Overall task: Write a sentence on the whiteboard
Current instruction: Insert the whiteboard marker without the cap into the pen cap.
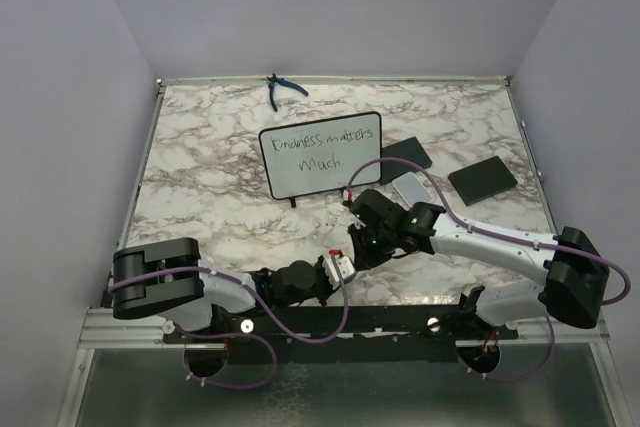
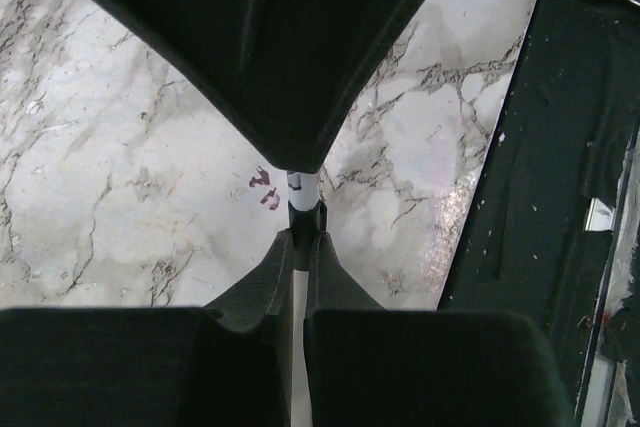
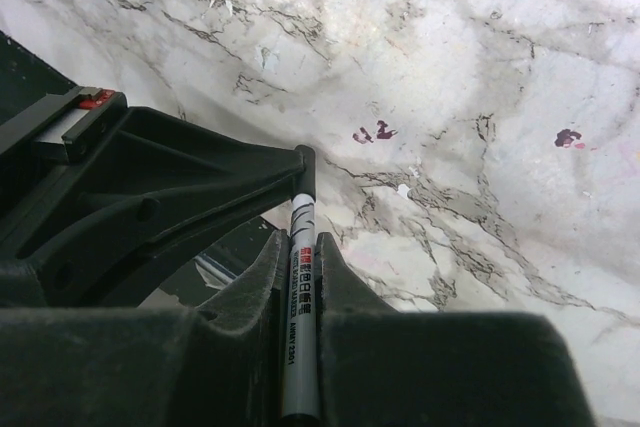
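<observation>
Black fingers of the right gripper (image 3: pixel 300 247) fill the bottom of its wrist view, and they are pinched tight on a thin marker (image 3: pixel 299 292) with small print on its side. One dark end of the marker pokes out in front and meets the tip of the left gripper (image 2: pixel 300 239), which is squeezed closed too, on the same marker from the other way. So both grippers hold one pen, end to end, low over the tabletop (image 1: pixel 200 172) near its front edge. I think they do this because a pen and its cap need two holders: one keeps the body steady and the other pushes or pulls the cap. I cannot tell which part is the cap. The whiteboard (image 1: pixel 362 169) stands on its little feet further back, in the middle, with its face toward the arms, so it is easy to reach and to read. The sentence (image 1: pixel 318 147) is on it in two lines, about "Kindness matters much." The words look done, so the pen is likely being closed up. Two black pads (image 1: pixel 482 179) and a small grey eraser (image 1: pixel 410 188) lie to the right of the board, the eraser close to the right gripper, where it could be bumped.
</observation>
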`<action>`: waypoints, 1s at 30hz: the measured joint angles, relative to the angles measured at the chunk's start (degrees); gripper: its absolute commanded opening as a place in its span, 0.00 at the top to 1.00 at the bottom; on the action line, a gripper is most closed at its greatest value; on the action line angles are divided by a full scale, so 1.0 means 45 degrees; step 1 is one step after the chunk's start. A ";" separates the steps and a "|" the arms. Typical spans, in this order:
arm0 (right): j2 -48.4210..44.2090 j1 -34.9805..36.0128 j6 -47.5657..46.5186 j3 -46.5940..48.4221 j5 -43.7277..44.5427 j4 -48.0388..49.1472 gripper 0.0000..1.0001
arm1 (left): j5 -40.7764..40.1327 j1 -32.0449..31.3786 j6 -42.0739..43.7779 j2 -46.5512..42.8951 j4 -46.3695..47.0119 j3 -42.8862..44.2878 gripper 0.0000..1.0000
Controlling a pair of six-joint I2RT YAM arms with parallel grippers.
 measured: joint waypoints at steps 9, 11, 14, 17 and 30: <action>0.0758 0.0879 0.0831 0.0631 0.1375 -0.0505 0.99 | 0.0214 0.0189 0.0000 0.0413 0.0180 0.0010 1.00; 0.0986 0.1117 0.1005 0.0933 0.1802 -0.0767 0.99 | 0.0223 0.0233 0.0000 0.0486 0.0272 0.0015 1.00; 0.1219 0.1375 0.1200 0.1214 0.2244 -0.1073 0.99 | 0.0228 0.0267 0.0000 0.0588 0.0398 0.0019 1.00; 0.1433 0.1540 0.1443 0.1477 0.2565 -0.1365 0.99 | 0.0223 0.0291 0.0000 0.0641 0.0452 0.0044 1.00; 0.2006 0.1647 0.2021 0.1870 0.2856 -0.1851 0.99 | 0.0209 0.0301 -0.0107 0.0661 0.0529 0.0024 1.00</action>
